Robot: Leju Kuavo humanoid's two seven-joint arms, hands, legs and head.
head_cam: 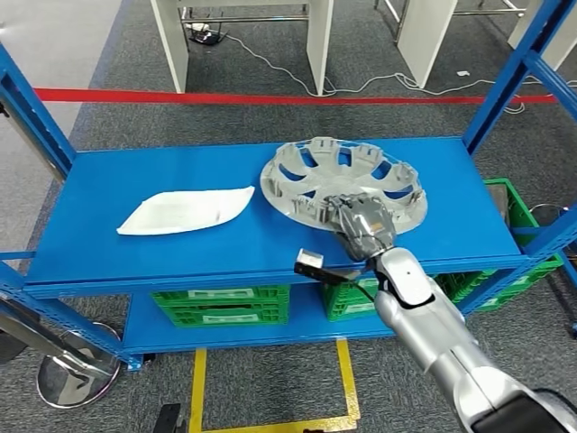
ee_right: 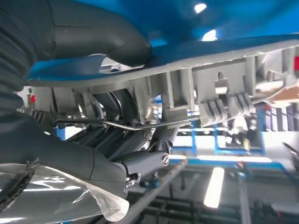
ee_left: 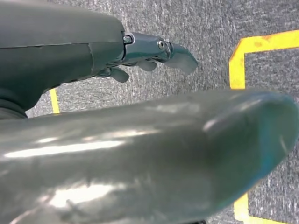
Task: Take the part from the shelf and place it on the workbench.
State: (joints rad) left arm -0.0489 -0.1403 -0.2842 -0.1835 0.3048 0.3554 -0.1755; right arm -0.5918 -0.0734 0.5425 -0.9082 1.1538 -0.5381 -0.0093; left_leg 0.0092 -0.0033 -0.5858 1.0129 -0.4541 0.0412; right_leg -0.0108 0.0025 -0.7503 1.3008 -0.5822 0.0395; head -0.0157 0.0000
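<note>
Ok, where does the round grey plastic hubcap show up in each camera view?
Head view: the round grey plastic hubcap lies right of centre on the blue shelf, its near rim under the right hand.
Left wrist view: not in it.
Right wrist view: its ribbed rim runs across the picture.
Shared landmark: the right hand gripping the rim.

Items on and around the blue shelf

One grey wheel cover [head_cam: 343, 178] and one white flat part [head_cam: 185, 210] lie on the top shelf. Below sit three green crates: left [head_cam: 220, 304], middle [head_cam: 348, 299] and right [head_cam: 523, 244].
</note>
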